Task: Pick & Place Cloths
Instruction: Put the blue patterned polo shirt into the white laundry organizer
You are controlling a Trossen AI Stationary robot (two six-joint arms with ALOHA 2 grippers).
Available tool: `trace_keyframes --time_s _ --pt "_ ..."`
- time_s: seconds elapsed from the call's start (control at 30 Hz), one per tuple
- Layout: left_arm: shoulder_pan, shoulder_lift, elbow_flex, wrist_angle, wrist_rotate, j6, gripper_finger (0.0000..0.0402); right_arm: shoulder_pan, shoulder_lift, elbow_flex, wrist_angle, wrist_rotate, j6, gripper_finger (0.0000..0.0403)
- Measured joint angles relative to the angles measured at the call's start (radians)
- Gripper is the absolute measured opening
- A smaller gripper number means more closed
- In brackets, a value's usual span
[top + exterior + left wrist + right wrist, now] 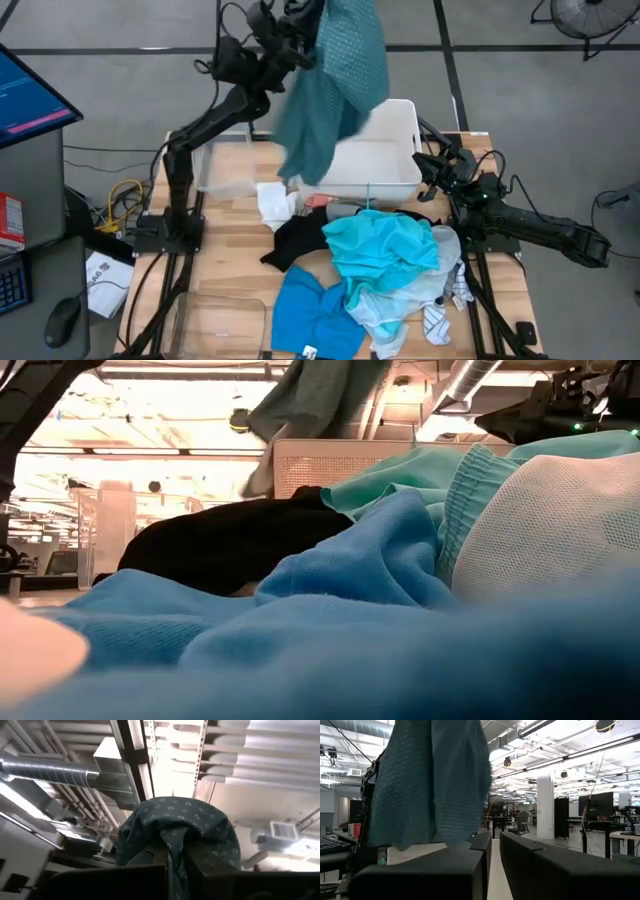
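My left gripper (318,22) is raised high above the table's far side, shut on a teal-green patterned cloth (335,85). The cloth hangs over the white tub (390,150) and shows in the low view (320,400) above the tub (330,465). The other cloths lie piled on the near table: black (300,240), turquoise (385,245), bright blue (315,315), white (275,205) and a striped sock (438,322). My right gripper (432,165) rests at the tub's right side, fingers together (495,855), holding nothing. My left gripper pinches a bunched fold of the teal-green cloth (172,847) between its two fingers (125,880), several layers thick. The fingers slant upward, and the cloth bulges over their tips. It hangs slack below, lifted clear of the pile, its lower end (300,165) at the tub's left rim.
A clear bin (225,165) stands left of the tub, and a second one (215,320) sits at the near left corner. The cloth pile fills the table's near middle and right. A monitor (30,100) and a keyboard stand off the table's left.
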Motion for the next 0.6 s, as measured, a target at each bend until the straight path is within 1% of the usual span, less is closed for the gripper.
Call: trace_keyframes --time_s 0.07,0.13,0.2,0.23,0.3,0.4,0.47,0.6 --pt "0.000 0.021 0.002 -0.001 0.032 0.012 0.0000 0.000 0.000 0.000 0.000 0.000 0.000 0.0037" --pt "0.000 0.045 0.000 -0.054 0.059 0.083 0.0001 0.000 0.000 0.000 0.000 0.000 0.000 0.0037" --pt "0.003 0.065 -0.011 -0.172 0.060 0.210 0.0001 0.000 0.000 0.000 0.000 0.000 0.000 0.0037" --pt "0.006 0.069 -0.020 -0.256 0.049 0.288 0.0001 0.000 0.000 0.000 0.000 0.000 0.000 0.0037" --pt "0.014 0.073 -0.051 -0.401 -0.029 0.419 0.0001 0.000 0.000 0.000 0.000 0.000 0.000 0.0037" --pt "0.038 0.073 -0.139 -0.559 -0.167 0.533 0.0003 0.000 0.000 0.000 0.000 0.000 0.000 0.0037" --pt "0.056 0.073 -0.222 -0.634 -0.212 0.559 0.0004 0.000 0.000 0.000 0.000 0.000 0.000 0.0037" --pt "0.080 0.069 -0.343 -0.838 -0.222 0.496 0.0004 0.000 0.000 0.000 0.000 0.000 0.000 0.0037"
